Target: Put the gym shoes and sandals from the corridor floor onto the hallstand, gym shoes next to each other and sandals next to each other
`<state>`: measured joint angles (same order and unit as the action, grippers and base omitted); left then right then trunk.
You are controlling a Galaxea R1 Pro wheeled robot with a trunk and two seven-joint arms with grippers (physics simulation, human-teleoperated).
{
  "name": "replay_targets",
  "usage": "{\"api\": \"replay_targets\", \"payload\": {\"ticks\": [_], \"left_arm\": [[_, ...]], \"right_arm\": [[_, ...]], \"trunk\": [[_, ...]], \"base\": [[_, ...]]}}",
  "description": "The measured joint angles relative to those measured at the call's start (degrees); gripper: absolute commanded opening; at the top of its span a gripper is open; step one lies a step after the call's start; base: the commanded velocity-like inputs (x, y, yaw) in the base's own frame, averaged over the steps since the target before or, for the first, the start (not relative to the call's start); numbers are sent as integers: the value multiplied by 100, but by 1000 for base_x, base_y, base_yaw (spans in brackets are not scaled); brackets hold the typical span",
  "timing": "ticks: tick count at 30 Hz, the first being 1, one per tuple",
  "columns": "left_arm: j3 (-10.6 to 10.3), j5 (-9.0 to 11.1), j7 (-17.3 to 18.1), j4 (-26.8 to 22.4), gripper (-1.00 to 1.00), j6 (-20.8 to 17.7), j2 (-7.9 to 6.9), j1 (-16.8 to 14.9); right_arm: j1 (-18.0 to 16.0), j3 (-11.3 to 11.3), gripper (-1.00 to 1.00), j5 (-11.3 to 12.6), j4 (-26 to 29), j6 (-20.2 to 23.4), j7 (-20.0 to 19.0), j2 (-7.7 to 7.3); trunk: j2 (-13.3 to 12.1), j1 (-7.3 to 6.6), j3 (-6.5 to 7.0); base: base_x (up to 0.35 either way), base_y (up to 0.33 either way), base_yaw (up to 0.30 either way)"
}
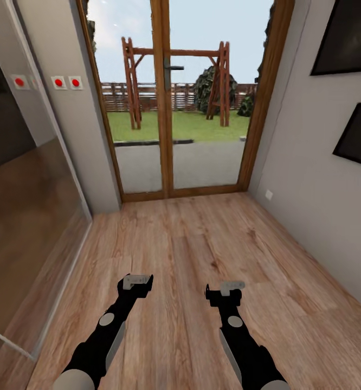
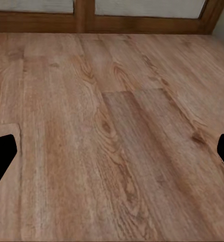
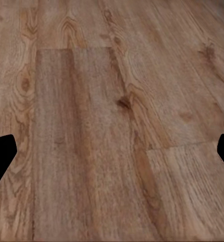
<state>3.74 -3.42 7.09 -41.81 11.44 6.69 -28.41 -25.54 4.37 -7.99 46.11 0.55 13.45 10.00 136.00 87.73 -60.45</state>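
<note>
Both arms are cut off at the head view's lower edge, and each wrist view catches just the dark fingertips [image 2: 2, 156] at its sides — spread wide, with nothing between them. The left gripper [image 1: 136, 281] and right gripper [image 1: 227, 287] hang low over the corridor floor [image 1: 191, 244], bare planks running to a wood-framed glass door [image 1: 167, 108]. A glossy brown panel [image 1: 23, 216] lines the left wall.

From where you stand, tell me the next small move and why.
Probably turn the base away from the glass door to search. Ahead there is just bare wood floor up to the door, with no shoes, sandals or rack in view. The left end effector and right end effector both hang open over bare planks, holding nothing, so there is nothing to reach for here.
</note>
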Motion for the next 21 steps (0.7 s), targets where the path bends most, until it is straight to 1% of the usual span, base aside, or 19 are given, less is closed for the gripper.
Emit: {"api": "replay_targets", "payload": {"ticks": [7, 11, 12, 13, 14, 15, 17, 18, 19, 20, 21], "left_arm": [[5, -6, -4, 38, 100, 0, -2, 7], [46, -3, -18, 75, 100, 0, -79, 91], [74, -3, -22, 76, 100, 0, -141, 152], [109, 1, -24, 79, 100, 0, -274, 256], [125, 4, -25, 82, 100, 0, -376, 338], [130, 6, -25, 82, 100, 1, -427, 389], [191, 27, -17, 85, 100, 4, -599, 609], [225, 39, -6, 84, 100, 5, -635, 666], [249, 55, -4, 84, 100, 13, -671, 717], [294, 95, -1, 87, 100, 52, -728, 811], [313, 119, 1, 89, 100, 88, -751, 862]], "right_arm": [[0, -6, 100, -7, 4, -6, 2, 0], [5, -10, 100, -35, -32, -14, 6, 0], [6, -10, 100, -47, -28, -12, 7, 0], [12, -11, 100, -62, -23, -10, 11, 0], [16, -14, 100, -73, -24, -9, 15, 0], [18, -15, 100, -76, -25, -9, 17, 0], [48, -16, 100, -81, -26, -20, 23, 0], [72, -17, 100, -79, -26, -27, 24, -1], [102, -17, 100, -79, -24, -36, 26, -55], [171, -18, 100, -75, -24, -65, 30, -153], [209, -18, 100, -76, -26, -90, 31, -197]], "trunk": [[0, 0, 0], [0, 0, 0], [0, 0, 0], [0, 0, 1], [0, 0, 4], [0, 0, 6], [0, 0, 11], [0, 0, 15], [0, 0, 18], [0, 0, 20], [0, 0, 24]], "base": [[6, -2, -267], [0, 0, -268], [0, 0, -278], [0, 0, -281], [0, 0, -282], [0, 0, -283], [0, 0, -285], [0, 0, -285], [0, 0, -285], [0, 0, -285], [0, 0, -286]]}}
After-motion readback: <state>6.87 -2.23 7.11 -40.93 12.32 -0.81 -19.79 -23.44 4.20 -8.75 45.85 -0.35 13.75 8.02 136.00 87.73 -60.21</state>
